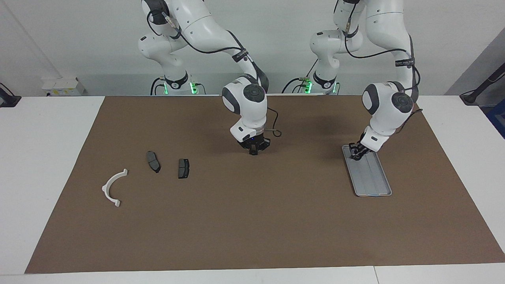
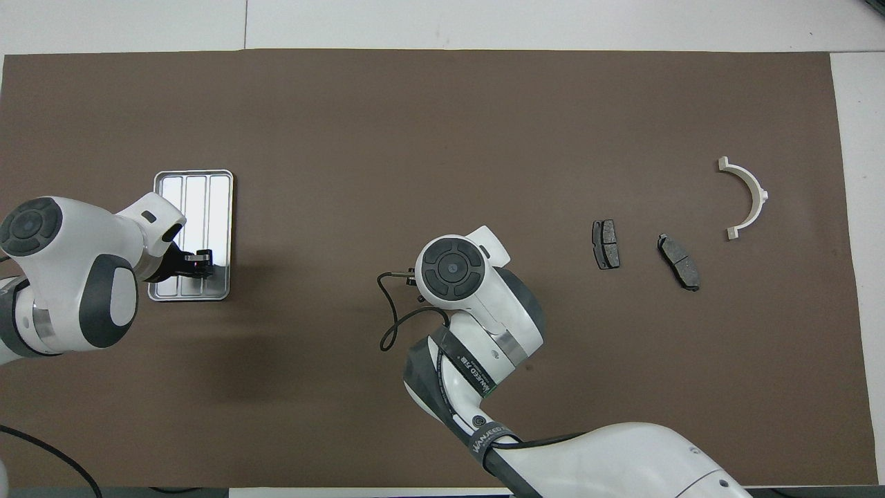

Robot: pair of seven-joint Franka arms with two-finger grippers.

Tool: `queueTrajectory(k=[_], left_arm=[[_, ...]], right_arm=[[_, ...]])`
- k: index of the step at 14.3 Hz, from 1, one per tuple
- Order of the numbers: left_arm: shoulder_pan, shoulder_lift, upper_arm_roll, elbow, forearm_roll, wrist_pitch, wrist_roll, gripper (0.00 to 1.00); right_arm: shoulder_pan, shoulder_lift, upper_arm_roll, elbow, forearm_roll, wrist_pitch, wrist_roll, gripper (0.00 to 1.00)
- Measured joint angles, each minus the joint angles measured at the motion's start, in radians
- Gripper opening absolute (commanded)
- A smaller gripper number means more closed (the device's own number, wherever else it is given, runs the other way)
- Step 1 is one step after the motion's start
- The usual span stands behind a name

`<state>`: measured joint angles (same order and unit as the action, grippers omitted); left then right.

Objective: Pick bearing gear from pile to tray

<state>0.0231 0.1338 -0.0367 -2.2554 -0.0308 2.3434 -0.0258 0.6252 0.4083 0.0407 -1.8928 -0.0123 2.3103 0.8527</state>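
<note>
The silver tray (image 1: pixel 375 183) (image 2: pixel 194 177) lies at the left arm's end of the mat. My left gripper (image 1: pixel 356 154) (image 2: pixel 202 261) hangs low over the tray's end nearest the robots, shut on a small grey piece, the bearing gear (image 2: pixel 202 256). My right gripper (image 1: pixel 253 151) hangs just above bare mat (image 1: pixel 252 205) at mid-table, fingertips a little apart, most likely on a small part; in the overhead view its own hand (image 2: pixel 451 268) hides it. The pile shows a white arc (image 1: pixel 113 188) (image 2: pixel 749 197) and two dark brake pads (image 1: pixel 153 161) (image 1: pixel 183 168) (image 2: pixel 606 244) (image 2: pixel 678 261).
The brown mat (image 2: pixel 442 124) covers most of the white table (image 1: pixel 51 157). The pile's parts lie spread at the right arm's end. A black cable (image 2: pixel 387 325) loops off the right hand.
</note>
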Motion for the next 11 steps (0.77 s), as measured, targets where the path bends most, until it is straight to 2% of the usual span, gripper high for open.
queueTrajectory(k=[2,5,7,11], left_arm=[[0.0,0.0,0.0,-0.001,0.0,0.0,0.001,0.59],[0.0,0.0,0.0,-0.001,0.0,0.0,0.003,0.59],[0.0,-0.001,0.0,0.007,0.0,-0.008,0.003,0.57],[-0.001,-0.009,-0.004,0.141,-0.001,-0.182,-0.004,0.56]], right_arm=[[0.0,0.0,0.0,0.0,0.0,0.0,0.004,1.0],[-0.005,-0.007,-0.001,0.018,0.001,-0.025,0.009,1.0],[-0.022,-0.02,-0.005,0.069,0.001,-0.081,0.01,1.0],[-0.118,-0.08,-0.009,0.179,0.001,-0.202,-0.06,1.0]])
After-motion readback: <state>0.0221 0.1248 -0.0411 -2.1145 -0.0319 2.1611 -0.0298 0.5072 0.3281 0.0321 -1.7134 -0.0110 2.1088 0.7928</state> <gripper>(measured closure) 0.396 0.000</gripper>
